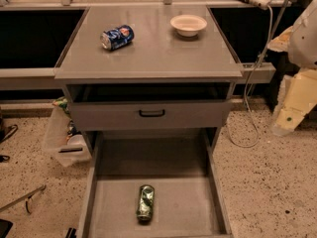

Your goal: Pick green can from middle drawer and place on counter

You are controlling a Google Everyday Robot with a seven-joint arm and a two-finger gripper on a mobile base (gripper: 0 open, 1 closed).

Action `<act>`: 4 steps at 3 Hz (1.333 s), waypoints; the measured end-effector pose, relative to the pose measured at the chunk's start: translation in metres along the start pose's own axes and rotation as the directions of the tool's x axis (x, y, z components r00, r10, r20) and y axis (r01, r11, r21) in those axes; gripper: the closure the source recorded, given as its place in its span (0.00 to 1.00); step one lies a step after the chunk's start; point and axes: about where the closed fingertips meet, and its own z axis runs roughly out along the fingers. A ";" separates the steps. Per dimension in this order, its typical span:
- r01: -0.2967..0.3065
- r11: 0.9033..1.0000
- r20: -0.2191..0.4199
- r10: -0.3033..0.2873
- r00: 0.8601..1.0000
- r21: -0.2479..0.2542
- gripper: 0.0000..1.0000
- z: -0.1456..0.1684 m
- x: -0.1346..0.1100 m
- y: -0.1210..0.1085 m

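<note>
Green can (145,203) lies sideways in the drawer (190,207), ungrasped. Gripper (289,115), seemingly far right, state I cannot tell, must reach down to it.

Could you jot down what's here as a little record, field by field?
green can: lying on its side on the middle drawer floor
middle drawer: pulled open, lowest in view
counter: holds a blue can on its side and a white bowl
pincer: at the right edge, right of the counter, apart from the green can
</note>
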 end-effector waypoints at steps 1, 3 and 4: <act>0.001 1.000 0.003 -0.001 1.000 0.004 0.00 0.000 -0.001 0.000; 0.102 0.995 0.108 -0.101 0.989 0.001 0.00 0.082 -0.003 0.008; 0.204 0.979 0.202 -0.196 0.960 -0.024 0.00 0.131 -0.004 0.014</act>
